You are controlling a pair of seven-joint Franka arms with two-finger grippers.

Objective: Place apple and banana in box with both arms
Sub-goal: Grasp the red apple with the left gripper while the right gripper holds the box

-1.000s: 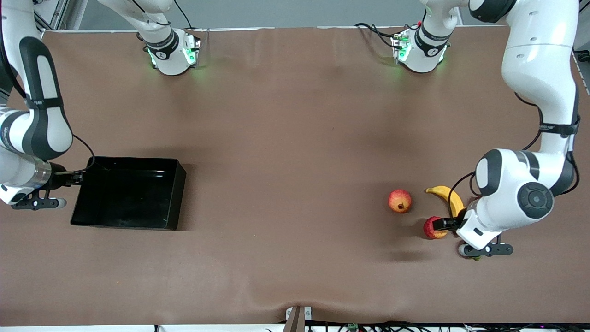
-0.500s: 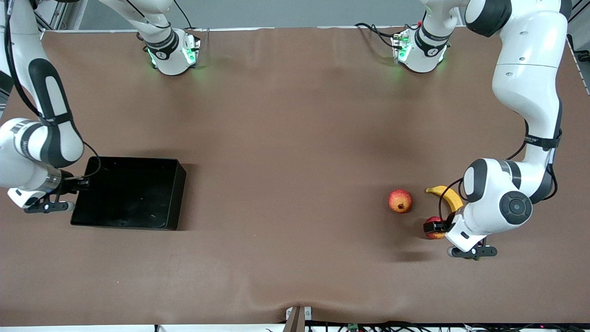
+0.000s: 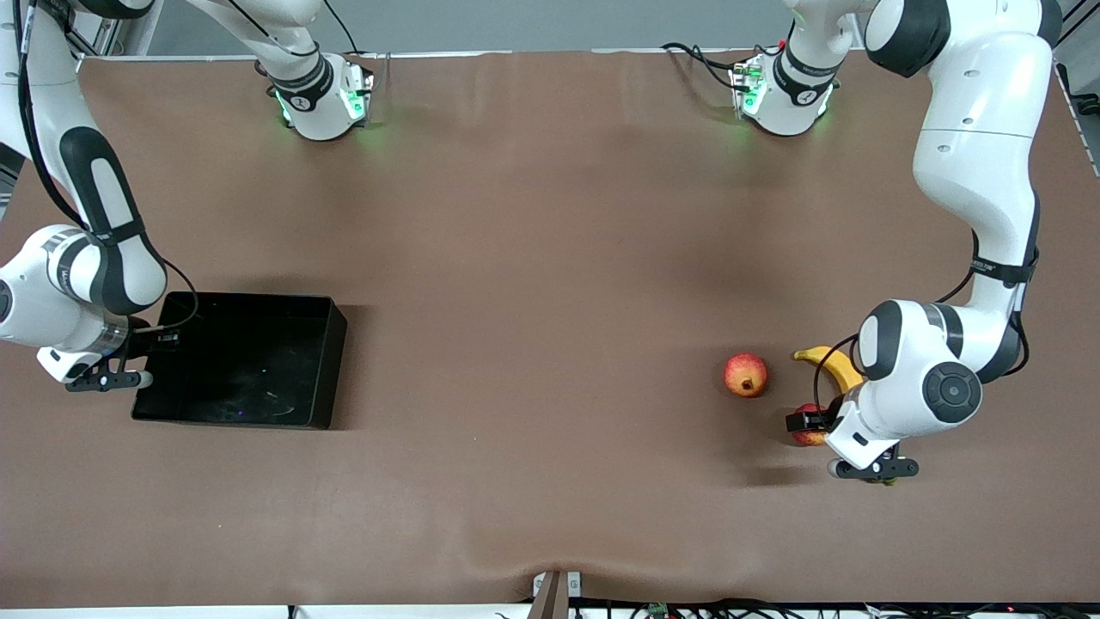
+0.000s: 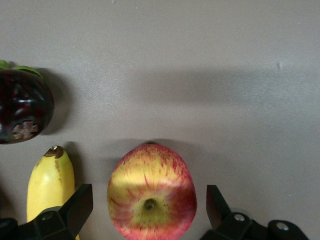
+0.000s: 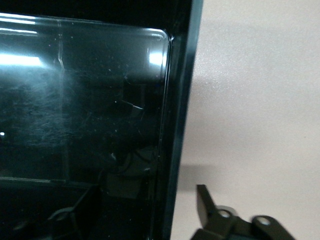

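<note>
Both my arms have crept inward since the earlier frames: my left claw point(image 3: 809, 421) has slid toward the right arm's end of the counter and now sits low around the apple point(image 3: 810, 435), while my right claw point(image 3: 153, 338) has closed in on the end wall of the box point(image 3: 322, 365).

My left claw stands wide open, one finger point(image 4: 75, 207) between banana and apple, the other on the apple's free flank, neither touching it. My right claw straddles the box wall, one finger point(image 5: 205, 200) outside and the other inside; it looks partly open and I cannot say it grips yet.

The apple point(image 4: 151, 196) rests on the counter just beside the banana point(image 3: 835, 365), which lies slightly farther from the front camera. I judge the apple firm, light and smooth-skinned, likely to roll if nudged off-centre, so I should squeeze across its widest girth, stem dimple facing up. The banana point(image 4: 50, 186) is softer and bruises easily; its middle seems the safest hold. The box looks stiff, glossy and slippery, so a pinch on its thin wall may slip.

An orange-red fruit point(image 3: 745, 375) sits near the apple toward the right arm's end, and a dark purple fruit point(image 4: 22, 106) lies close to the banana. The brown counter point(image 3: 533, 284) is smooth and flat, faintly shiny, with plenty of room between the fruit and the box.
</note>
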